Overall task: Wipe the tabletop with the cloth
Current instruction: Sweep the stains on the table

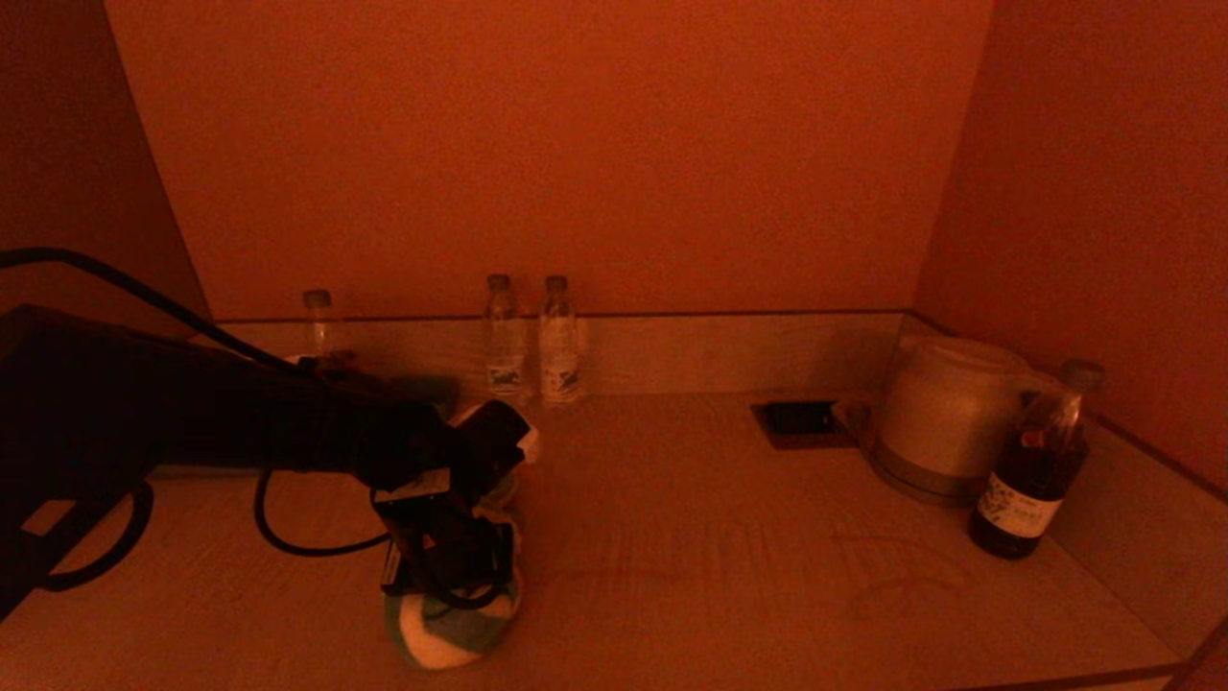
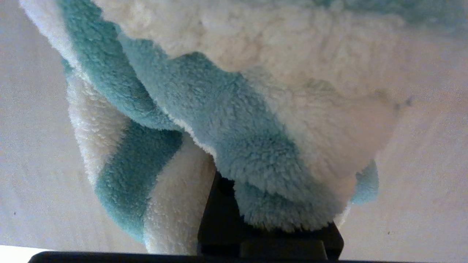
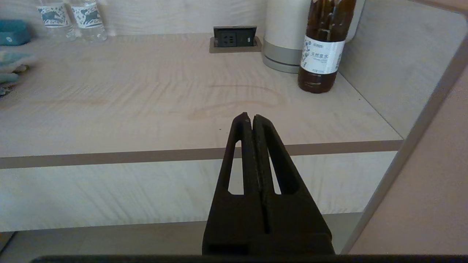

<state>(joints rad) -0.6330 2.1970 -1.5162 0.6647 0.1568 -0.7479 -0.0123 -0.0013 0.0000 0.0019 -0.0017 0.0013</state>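
A fluffy teal-and-white cloth (image 1: 446, 638) lies bunched on the pale wooden tabletop (image 1: 767, 557), near its front left. My left gripper (image 1: 451, 576) points down into the cloth and is shut on it, holding it against the surface. In the left wrist view the cloth (image 2: 237, 128) fills the frame and hides most of the black fingers (image 2: 219, 219). My right gripper (image 3: 251, 117) is shut and empty. It hangs in front of the table's front edge and is out of the head view. The cloth's edge shows far off in the right wrist view (image 3: 11, 65).
Two water bottles (image 1: 501, 336) (image 1: 558, 336) and a third (image 1: 321, 326) stand along the back wall. A recessed socket (image 1: 801, 420), a white kettle (image 1: 945, 417) and a dark bottle (image 1: 1031, 470) sit at the right. Walls close both sides. My left arm's cable (image 1: 288, 537) loops over the table.
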